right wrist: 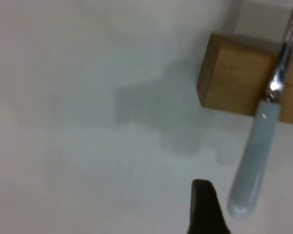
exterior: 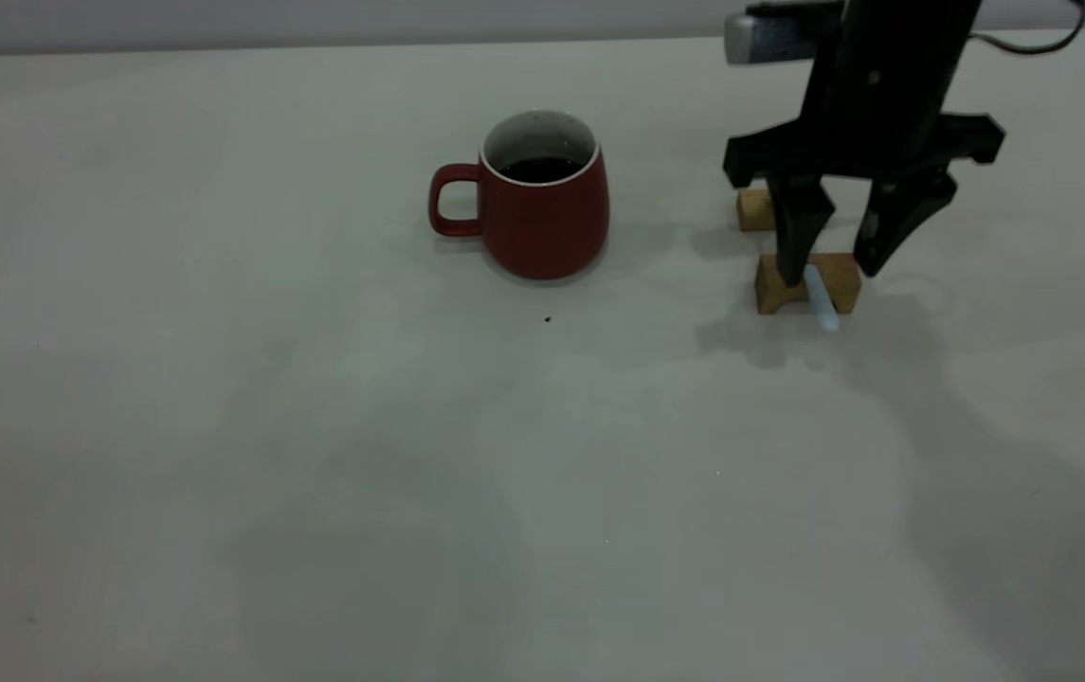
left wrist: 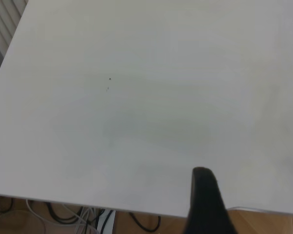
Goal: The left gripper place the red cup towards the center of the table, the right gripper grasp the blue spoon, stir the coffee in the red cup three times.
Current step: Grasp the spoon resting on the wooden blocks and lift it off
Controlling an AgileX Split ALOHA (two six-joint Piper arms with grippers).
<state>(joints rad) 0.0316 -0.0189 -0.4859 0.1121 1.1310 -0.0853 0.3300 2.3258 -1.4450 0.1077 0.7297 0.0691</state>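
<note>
The right gripper (exterior: 836, 260), fingers spread, straddles the blue spoon (exterior: 822, 301) resting on a wooden block (exterior: 840, 275). Closing off-centre could knock the spoon off that block. The left gripper (left wrist: 205, 204) is away from the red cup (exterior: 542, 213); I cannot tell its state.

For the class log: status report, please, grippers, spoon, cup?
Right gripper open, astride spoon on wooden blocks. Left gripper out of exterior view. Cup with coffee mid-table, nothing between.

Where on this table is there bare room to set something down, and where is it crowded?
Bare: everything left of the red cup, and the whole near half in front of it. Crowded: the right rear, where the open right pincer straddles the blue spoon on wooden blocks.
</note>
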